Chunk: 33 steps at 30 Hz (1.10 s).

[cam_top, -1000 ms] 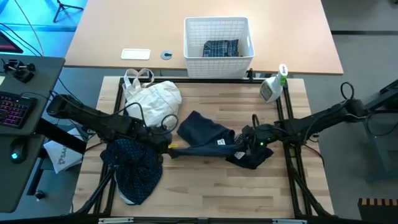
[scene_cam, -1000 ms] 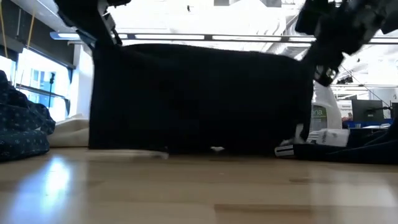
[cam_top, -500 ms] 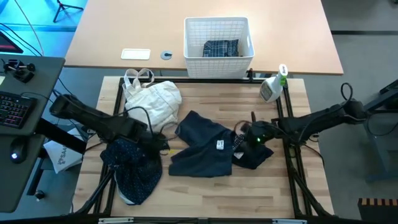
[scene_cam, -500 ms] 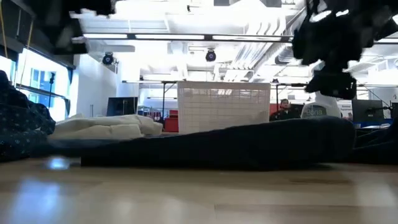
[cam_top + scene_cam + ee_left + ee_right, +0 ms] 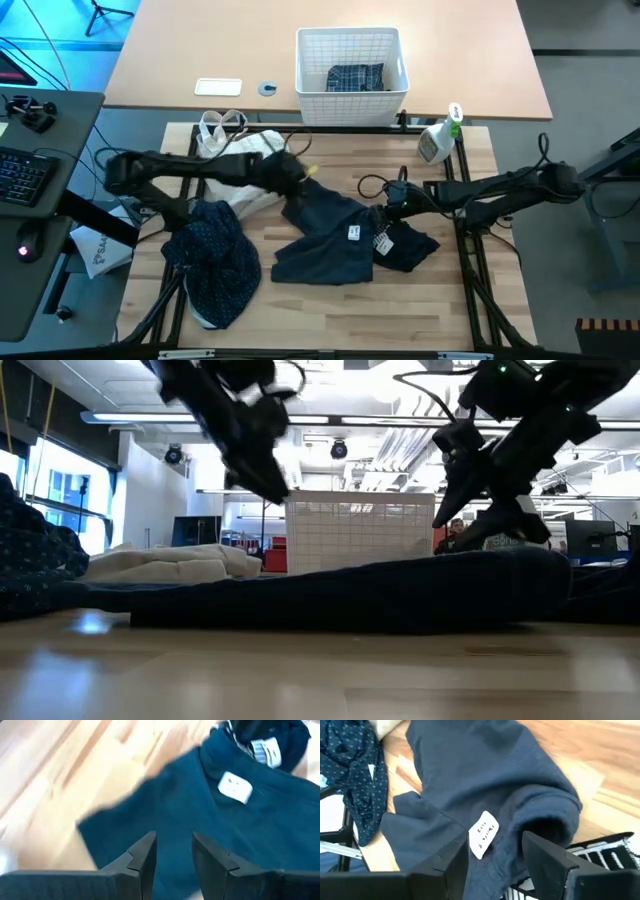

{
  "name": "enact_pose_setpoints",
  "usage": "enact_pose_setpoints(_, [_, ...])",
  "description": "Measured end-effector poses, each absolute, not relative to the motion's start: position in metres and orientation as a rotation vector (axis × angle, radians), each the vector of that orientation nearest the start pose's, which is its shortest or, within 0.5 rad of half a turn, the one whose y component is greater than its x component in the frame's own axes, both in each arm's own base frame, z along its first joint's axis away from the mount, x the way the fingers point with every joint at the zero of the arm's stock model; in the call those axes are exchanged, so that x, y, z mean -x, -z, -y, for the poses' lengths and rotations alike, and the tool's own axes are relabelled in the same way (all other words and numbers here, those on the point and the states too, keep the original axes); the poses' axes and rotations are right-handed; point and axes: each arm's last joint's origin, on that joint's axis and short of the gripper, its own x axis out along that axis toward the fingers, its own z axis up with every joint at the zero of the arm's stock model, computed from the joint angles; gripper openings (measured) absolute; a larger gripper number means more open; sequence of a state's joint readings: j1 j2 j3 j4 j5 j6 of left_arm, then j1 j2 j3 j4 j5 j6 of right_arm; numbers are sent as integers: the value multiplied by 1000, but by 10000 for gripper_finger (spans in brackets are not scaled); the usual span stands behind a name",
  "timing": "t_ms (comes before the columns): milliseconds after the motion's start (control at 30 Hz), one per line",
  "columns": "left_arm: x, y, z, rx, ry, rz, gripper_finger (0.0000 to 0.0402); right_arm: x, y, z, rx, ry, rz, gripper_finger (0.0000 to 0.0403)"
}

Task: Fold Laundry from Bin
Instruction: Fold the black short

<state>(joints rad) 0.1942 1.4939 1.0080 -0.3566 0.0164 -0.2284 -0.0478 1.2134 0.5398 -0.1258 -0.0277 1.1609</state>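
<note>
Plain navy garment (image 5: 325,240) flat on tabletop (image 5: 330,310), left claw (image 5: 300,172) and right claw (image 5: 385,200) above it, both open, holding nothing

A plain dark navy garment (image 5: 325,235) lay spread near the middle of the pale wood-grain tabletop (image 5: 440,310), carrying a small white label (image 5: 353,232) with dark print. Toward the tabletop's left edge sat a navy shirt (image 5: 215,262) sprinkled with tiny white dots. A cream-white cloth bag (image 5: 240,160) rested near the far left corner. A white spray bottle (image 5: 437,140) with a green top stood at the far right corner. Beyond the far edge, on a tan desk (image 5: 180,60), was a white lattice bin (image 5: 351,62) holding a blue-and-white plaid shirt (image 5: 355,77) (only partly visible). Both arms were dark, almost black.
</note>
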Motion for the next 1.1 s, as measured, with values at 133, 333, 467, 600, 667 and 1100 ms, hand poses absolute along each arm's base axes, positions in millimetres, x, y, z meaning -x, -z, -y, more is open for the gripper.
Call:
enact_pose_setpoints(133, [-320, -205, -85, 284, -236, -820, 126, -225, -180, 13, -1103, 475, -712, 164])
enact_pose_setpoints(333, [-333, -162, -115, 217, -294, -861, 165, -224, -176, 14, -1116, 498, -712, 163])
enact_pose_setpoints(467, [-334, -138, -127, 215, -359, -919, 178, -225, -167, 16, -1137, 542, -733, 163])
enact_pose_setpoints(600, [-332, -119, -133, 231, -375, -989, 163, -233, -156, 16, -1132, 555, -739, 161])
enact_pose_setpoints(667, [-333, -114, -133, 238, -362, -1010, 137, -237, -151, 17, -1105, 569, -723, 152])
enact_pose_setpoints(1100, [-310, -179, -85, 139, -415, -1069, 3, -243, -211, 16, -761, 355, -641, 20])
